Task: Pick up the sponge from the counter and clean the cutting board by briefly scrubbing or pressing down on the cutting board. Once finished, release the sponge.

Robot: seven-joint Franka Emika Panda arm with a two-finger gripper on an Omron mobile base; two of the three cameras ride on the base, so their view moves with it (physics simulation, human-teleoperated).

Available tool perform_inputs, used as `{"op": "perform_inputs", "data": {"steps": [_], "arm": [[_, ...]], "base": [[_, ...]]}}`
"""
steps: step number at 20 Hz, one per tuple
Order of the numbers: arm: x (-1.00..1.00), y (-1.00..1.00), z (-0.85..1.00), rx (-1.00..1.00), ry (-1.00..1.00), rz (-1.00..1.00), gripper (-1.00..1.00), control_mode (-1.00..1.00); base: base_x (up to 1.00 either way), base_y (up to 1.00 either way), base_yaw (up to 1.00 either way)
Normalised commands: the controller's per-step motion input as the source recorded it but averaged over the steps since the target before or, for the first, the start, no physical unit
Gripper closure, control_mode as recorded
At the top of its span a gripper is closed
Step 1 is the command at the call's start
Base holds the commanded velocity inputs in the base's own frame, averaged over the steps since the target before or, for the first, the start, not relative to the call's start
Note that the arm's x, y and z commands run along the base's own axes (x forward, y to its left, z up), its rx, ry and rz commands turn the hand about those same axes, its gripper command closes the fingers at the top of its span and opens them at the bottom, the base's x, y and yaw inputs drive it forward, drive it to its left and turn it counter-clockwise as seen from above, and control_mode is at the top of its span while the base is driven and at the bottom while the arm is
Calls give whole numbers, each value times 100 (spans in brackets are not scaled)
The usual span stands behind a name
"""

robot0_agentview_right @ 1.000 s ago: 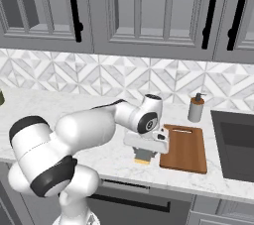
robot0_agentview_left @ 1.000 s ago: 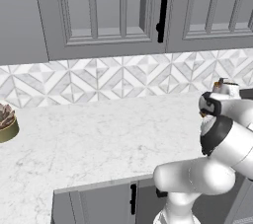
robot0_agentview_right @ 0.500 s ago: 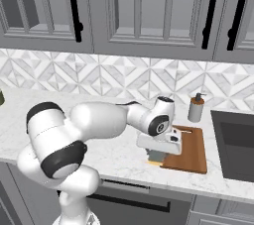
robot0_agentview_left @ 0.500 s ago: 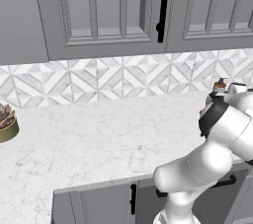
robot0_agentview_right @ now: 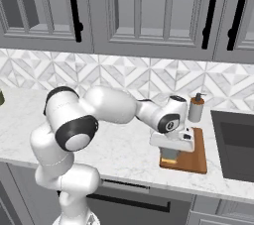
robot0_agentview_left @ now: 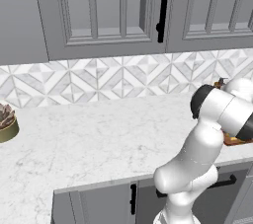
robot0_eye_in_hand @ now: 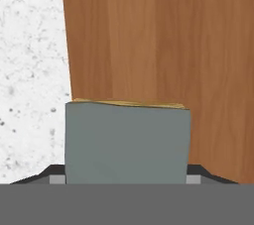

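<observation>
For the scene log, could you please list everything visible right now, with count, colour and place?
sponge: one, grey-green top over yellow, held above the board's near left part.
cutting board: one, reddish-brown, on the counter beside the sink.
counter: one, white marble-look.
soap bottle: one, beige, dark pump, behind the board.
sink: one, dark, right of the board.
potted succulent: one, in an olive pot, far left.
wall cabinets: grey, black handles.
end effector: one, white, shut on the sponge.

No text, label, brand, number or sign could be read anywhere in the views.
</observation>
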Motion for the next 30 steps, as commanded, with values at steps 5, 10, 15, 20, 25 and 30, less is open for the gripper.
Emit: {"op": "perform_inputs", "data": {"steps": [5, 10, 15, 20, 25, 30], "arm": [[16, -24, -23, 0, -1, 0, 100, -100], [2, 0, -30, 0, -6, 0, 100, -100], [9, 0, -27, 0, -5, 0, 100, -100], [11, 0, -29, 0, -6, 0, 100, -100], [23, 0, -2, 0, -1, 0, 100, -100], [13, 17, -2, -2, -7, 0, 100, -100]], "base": [[0, 0, 0], [0, 0, 0], [0, 0, 0], [0, 0, 0], [0, 0, 0], [0, 0, 0]]}}
